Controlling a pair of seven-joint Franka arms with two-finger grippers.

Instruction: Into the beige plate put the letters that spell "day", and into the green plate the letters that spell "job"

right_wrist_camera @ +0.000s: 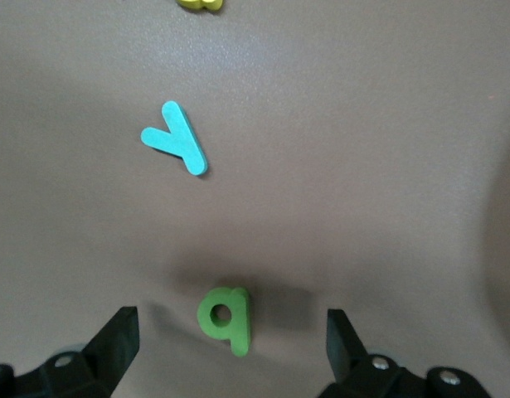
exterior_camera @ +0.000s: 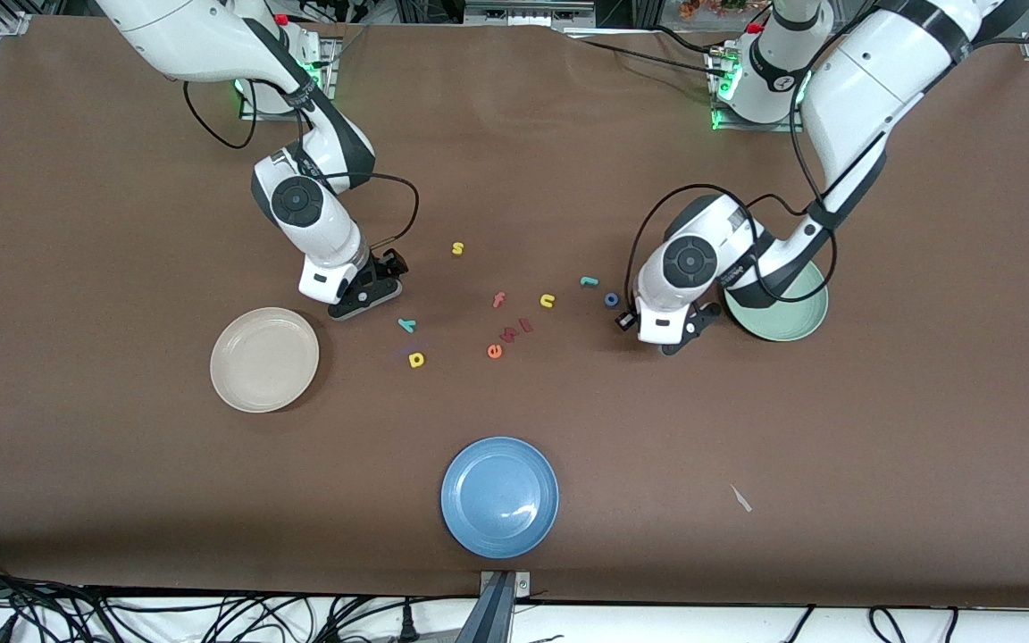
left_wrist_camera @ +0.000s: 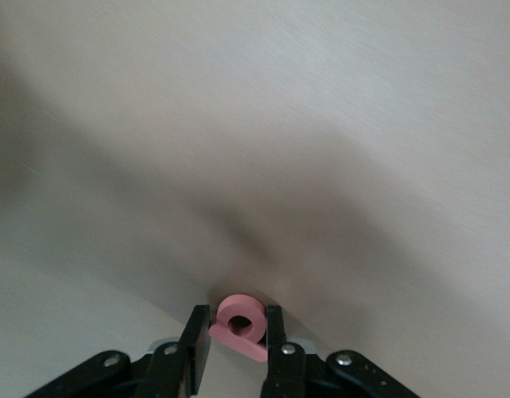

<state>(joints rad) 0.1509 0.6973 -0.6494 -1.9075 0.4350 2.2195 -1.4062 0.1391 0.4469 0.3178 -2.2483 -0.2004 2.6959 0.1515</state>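
A robotics lab: two white arms bolted along a brown-covered table [exterior_camera: 121, 446], aluminium framing at its corners, loose cables [exterior_camera: 211, 616] trailing under its edge.

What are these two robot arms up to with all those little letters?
They are sorting foam letters into plates. The left hand, low beside the green plate, has its fingers closed on the pink b. The right hand is open, with the green d lying between its fingers, near the beige plate. The teal y, yellow a, j and blue o lie on the table; the beige plate holds nothing.
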